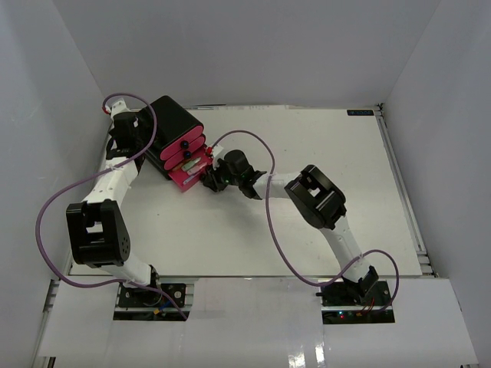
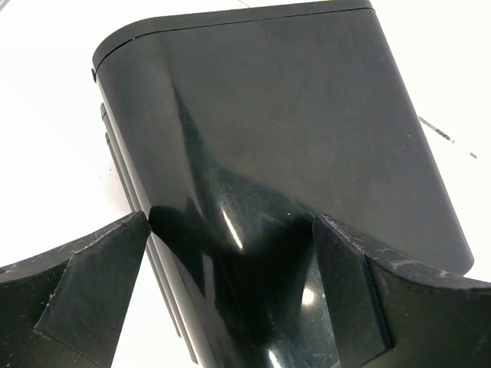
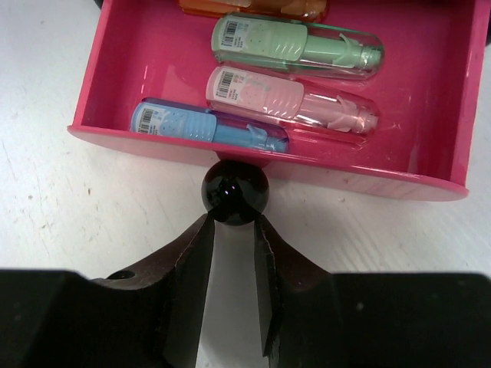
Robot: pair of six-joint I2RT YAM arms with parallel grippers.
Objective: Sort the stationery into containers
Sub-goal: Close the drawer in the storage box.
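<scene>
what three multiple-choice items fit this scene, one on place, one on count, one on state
1. The right claw is at: A the black round knob of the pink plastic drawer; B the far wall; C the table's right edge.
2. Count of pastel plastic pieces visible in that drawer: A one; B four; C nine.
3. That drawer is: A pulled open; B pushed shut; C upside down.
Answers: 1 A, the knob sits right at its tips; 2 B, orange, green, pink, blue; 3 A, its inside shows.
</scene>
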